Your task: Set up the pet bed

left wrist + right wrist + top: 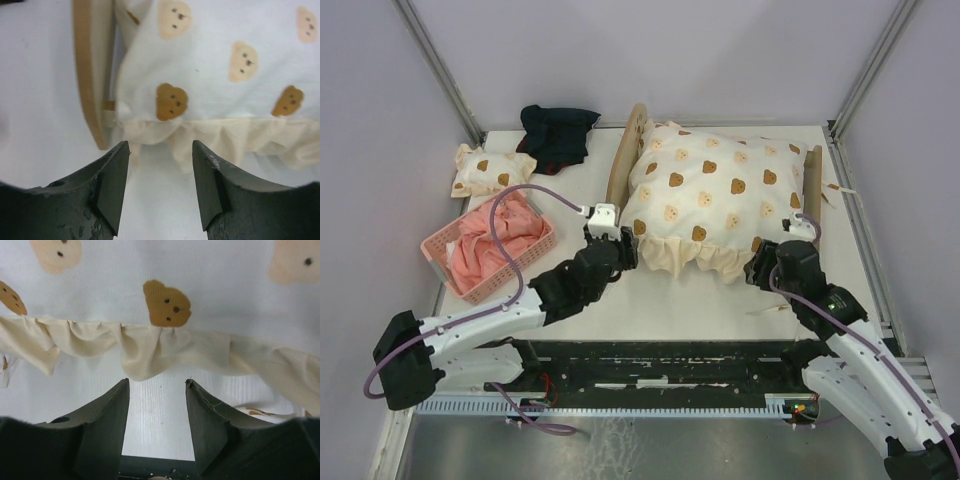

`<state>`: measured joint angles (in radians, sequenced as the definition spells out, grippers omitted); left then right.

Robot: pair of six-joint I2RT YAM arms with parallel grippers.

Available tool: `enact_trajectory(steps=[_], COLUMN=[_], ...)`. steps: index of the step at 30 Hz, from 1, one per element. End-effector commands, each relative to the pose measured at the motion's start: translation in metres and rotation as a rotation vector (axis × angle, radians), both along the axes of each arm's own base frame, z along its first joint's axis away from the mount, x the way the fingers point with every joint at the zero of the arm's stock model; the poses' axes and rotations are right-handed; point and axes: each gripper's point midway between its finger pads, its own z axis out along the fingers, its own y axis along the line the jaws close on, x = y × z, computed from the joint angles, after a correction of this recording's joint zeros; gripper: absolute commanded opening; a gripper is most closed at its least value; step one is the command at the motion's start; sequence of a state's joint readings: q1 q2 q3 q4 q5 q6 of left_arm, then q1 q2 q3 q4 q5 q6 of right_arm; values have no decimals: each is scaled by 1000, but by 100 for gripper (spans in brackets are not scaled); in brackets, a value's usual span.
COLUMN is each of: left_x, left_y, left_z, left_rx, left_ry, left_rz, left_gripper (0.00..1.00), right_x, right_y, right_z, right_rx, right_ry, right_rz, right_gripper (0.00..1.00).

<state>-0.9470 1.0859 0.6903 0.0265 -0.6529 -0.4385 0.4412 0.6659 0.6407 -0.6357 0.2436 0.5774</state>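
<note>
The pet bed lies across the table, with its arched plywood headboard at the left and its low footboard at the right. A cream bear-print quilt is draped over it and hides the mattress. The quilt's frilled near edge hangs onto the table. My left gripper is open and empty just short of the quilt's near-left corner. In the left wrist view that gripper faces the frill beside the headboard. At the near-right corner my right gripper is also open and empty. Seen from its wrist, the right gripper stands below the frill.
A pink basket holding pink cloth stands at the left, close to my left arm. Behind it lie a small bear-print pillow and a dark cloth. Metal frame posts rise at the table's back corners.
</note>
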Motion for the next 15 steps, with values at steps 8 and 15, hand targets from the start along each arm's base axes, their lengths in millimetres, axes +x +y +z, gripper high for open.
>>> enact_trajectory(steps=[8,15], left_x=[-37,-24], left_y=[-99,-120], left_z=[-20,-49], left_rx=[-127,-70], left_ry=[28,25], left_rz=[-192,-178], left_gripper=[65,66], right_x=[22,25], right_y=[31,19], right_z=[-17,-34], right_rx=[115,19], right_ry=[-54,-31], right_rz=[-24,-47], right_gripper=[61,35])
